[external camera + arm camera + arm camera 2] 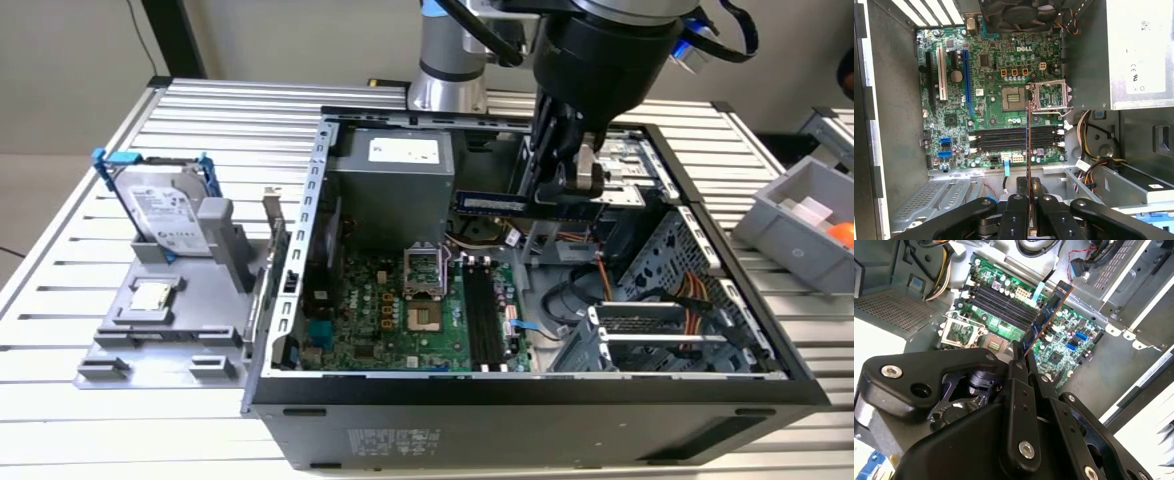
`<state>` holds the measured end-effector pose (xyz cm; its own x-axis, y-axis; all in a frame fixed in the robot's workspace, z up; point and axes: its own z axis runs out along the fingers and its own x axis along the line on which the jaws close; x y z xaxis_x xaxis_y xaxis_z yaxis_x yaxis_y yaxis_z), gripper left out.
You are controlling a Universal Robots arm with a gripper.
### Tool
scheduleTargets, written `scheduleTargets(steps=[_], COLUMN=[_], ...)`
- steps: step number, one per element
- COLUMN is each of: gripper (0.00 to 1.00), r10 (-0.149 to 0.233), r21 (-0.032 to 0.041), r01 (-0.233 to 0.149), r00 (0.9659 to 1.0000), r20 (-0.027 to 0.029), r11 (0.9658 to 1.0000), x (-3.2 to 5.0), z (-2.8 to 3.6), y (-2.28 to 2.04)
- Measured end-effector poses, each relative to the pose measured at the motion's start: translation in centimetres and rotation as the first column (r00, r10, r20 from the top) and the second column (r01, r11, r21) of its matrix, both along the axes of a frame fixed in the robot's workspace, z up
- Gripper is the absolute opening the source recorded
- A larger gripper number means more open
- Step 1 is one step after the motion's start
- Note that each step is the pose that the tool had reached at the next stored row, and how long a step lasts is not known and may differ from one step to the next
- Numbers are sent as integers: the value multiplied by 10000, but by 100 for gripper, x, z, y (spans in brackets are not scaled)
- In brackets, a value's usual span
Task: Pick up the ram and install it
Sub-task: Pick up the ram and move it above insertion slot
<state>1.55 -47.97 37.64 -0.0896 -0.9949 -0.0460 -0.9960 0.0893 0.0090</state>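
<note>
Ram (pixel 497 203) hangs level in the air above the open computer case (pixel 534 395), gripped near its middle by the claw (pixel 577 195), whose fingers are narrowed tight on it. It sits over the far part of the case, near the grey power supply (pixel 394 175) and well apart from the motherboard (pixel 387 320) below. In the first wrist view it appears edge-on, with the black memory slots (pixel 1004 137) behind it. Toward the exterior view's left, a hard drive (pixel 160 205) in a blue frame stands on a grey holder (pixel 160 345) on the desk (pixel 80 420).
</note>
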Motion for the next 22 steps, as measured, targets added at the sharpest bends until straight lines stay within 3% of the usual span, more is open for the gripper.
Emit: scheduleTargets(steps=[22], gripper=[0], r10=[0], r21=[-5], r01=[0], r00=[10000], r20=[0], r11=[10000], x=[0], z=[0], y=[0])
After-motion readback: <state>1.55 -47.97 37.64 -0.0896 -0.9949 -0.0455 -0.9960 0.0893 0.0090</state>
